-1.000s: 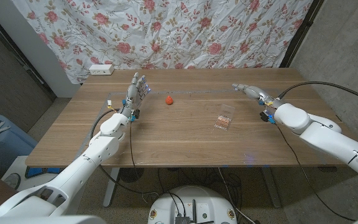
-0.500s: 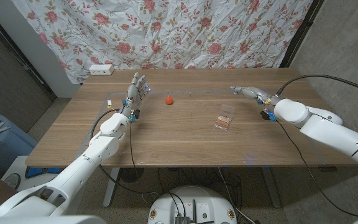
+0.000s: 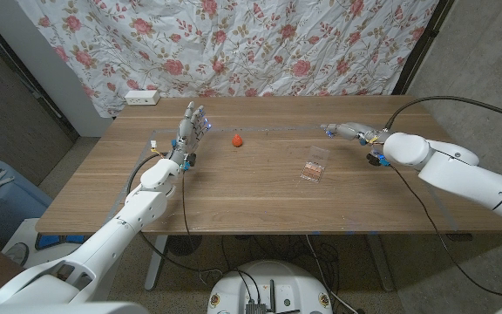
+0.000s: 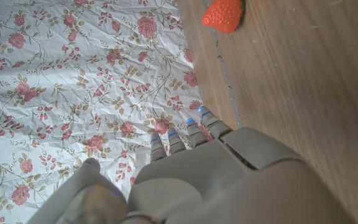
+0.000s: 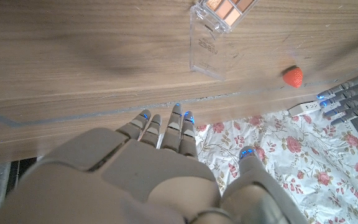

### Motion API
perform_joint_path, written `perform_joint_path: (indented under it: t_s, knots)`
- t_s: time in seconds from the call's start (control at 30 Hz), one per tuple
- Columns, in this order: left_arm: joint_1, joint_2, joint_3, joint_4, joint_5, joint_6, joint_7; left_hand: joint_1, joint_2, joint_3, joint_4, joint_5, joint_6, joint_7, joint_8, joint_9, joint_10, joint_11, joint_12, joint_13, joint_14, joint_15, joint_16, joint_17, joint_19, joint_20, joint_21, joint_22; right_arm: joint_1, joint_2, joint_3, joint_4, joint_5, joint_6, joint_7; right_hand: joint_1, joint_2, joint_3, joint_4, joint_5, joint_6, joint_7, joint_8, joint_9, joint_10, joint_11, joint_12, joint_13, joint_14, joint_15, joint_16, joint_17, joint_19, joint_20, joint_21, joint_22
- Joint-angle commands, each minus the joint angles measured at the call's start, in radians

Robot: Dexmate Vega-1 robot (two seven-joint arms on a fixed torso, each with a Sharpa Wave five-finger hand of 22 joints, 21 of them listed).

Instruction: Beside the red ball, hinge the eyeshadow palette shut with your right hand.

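The eyeshadow palette (image 3: 315, 167) lies open on the tabletop (image 3: 251, 196), well apart from the right hand (image 3: 345, 130), which hovers nearer the far edge with fingers extended and holding nothing. The red ball (image 3: 237, 139) sits further left, near the left hand (image 3: 192, 124), which stands upright with fingers spread, empty.

Tabletop (image 3: 260, 187): mid-brown wood grain. Backdrop curtain (image 3: 234, 44): white, pink-red roses, grey-green leaves. Red ball (image 3: 238, 139): bright red-orange; left wrist view shows speckled, strawberry-like skin. Eyeshadow palette (image 3: 314, 169): clear plastic case, pans in coppery-orange and pinkish tones. Left hand (image 3: 192, 126) and right hand (image 3: 345, 130): grey-beige shells, blue lights at fingers (image 5: 144, 116). Power strip (image 3: 142, 97): white.
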State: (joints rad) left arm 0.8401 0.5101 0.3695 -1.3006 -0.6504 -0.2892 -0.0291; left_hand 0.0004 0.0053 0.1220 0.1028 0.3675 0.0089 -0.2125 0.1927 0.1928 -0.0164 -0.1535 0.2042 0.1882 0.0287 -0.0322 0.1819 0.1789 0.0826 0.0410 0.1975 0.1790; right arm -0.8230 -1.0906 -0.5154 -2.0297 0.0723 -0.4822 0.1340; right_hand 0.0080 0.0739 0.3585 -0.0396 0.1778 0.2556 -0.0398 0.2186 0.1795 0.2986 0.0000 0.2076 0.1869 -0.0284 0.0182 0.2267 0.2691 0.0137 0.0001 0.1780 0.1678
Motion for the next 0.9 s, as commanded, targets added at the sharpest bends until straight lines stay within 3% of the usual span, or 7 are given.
perform_joint_path:
  t_s: [0.03,0.4,0.9]
  knots:
    - [0.000,-0.001,0.000,0.000,0.001,-0.001,0.002,0.005,0.010,0.009,-0.002,0.007,-0.003,-0.007,0.005,0.004,0.000,-0.009,0.005,0.004,0.005,-0.024,0.006,0.005,0.008,0.003,0.004,0.004,0.086,-0.002,-0.074,-0.020,-0.071,-0.094,0.100,-0.004,0.005,-0.007,0.004,0.003,0.019,-0.001,0.004,0.001,0.016,0.002,0.004,0.004,0.009,0.006,0.006,-0.002,0.005,0.012,0.011,0.003]
    - [0.000,-0.001,0.000,0.000,0.001,-0.001,0.002,0.005,0.009,0.009,-0.002,0.007,-0.002,-0.007,0.005,0.004,0.001,-0.006,0.005,0.004,0.004,-0.025,0.006,0.005,0.008,0.001,0.005,0.004,0.165,0.007,-0.136,-0.015,-0.118,-0.140,0.219,-0.004,0.003,-0.013,0.008,0.004,0.025,-0.007,-0.001,0.002,0.034,0.004,0.007,0.005,0.018,0.014,0.010,-0.004,0.002,0.028,0.011,0.003]
    - [0.000,-0.001,0.000,0.000,0.001,-0.001,0.002,0.005,0.010,0.009,-0.002,0.007,-0.002,-0.007,0.005,0.004,0.001,-0.009,0.005,0.004,0.005,-0.023,0.006,0.005,0.009,0.002,0.005,0.004,0.222,0.038,-0.191,-0.001,-0.163,-0.149,0.303,-0.013,0.007,-0.022,0.025,0.005,0.030,-0.014,-0.006,0.002,0.046,0.004,0.007,0.007,0.020,0.024,0.014,-0.004,-0.013,0.031,0.007,0.003]
